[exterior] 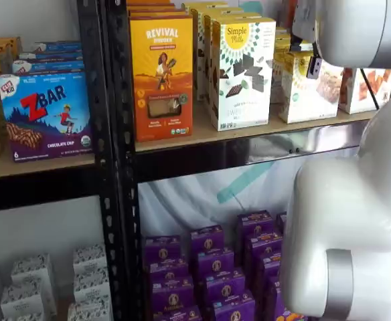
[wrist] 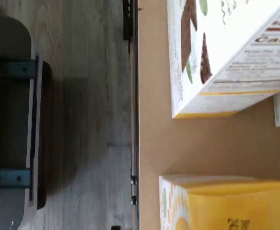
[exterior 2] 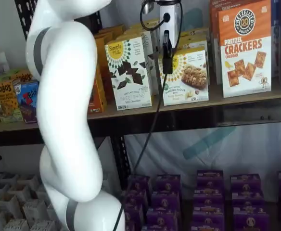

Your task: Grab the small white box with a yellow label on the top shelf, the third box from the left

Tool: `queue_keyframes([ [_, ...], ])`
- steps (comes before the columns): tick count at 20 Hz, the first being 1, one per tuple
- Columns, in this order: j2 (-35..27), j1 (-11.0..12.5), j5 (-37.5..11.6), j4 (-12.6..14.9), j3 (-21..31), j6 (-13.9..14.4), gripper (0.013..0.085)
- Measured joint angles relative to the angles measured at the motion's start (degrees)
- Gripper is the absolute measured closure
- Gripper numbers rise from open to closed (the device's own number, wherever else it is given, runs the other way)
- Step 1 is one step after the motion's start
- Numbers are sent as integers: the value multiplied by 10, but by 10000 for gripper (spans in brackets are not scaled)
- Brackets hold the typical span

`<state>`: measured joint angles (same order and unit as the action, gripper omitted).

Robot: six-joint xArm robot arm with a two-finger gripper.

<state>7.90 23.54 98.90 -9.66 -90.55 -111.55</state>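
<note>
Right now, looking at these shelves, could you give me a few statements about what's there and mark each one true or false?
1. The small white box with a yellow label stands on the top shelf. True.
2. The gripper has already lifted that box off the shelf. False: in a shelf view it hangs in front of the box, which rests on the shelf.
3. A Simple Mills box stands beside the target. True.
4. The Pretzel Crackers box is purple. False: it is orange and white.
5. Purple boxes fill the lower level. True.
</note>
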Motion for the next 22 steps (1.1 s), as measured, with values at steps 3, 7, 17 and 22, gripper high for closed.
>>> queue_keyframes([
  [3, 2, -1, -2, 1, 2, 1, 250],
  [7, 3, 0, -2, 0, 3, 0, 370],
  [17, 9, 0, -7, -1, 7, 0, 450],
  [22, 12, -1, -8, 0, 9, 1, 490],
])
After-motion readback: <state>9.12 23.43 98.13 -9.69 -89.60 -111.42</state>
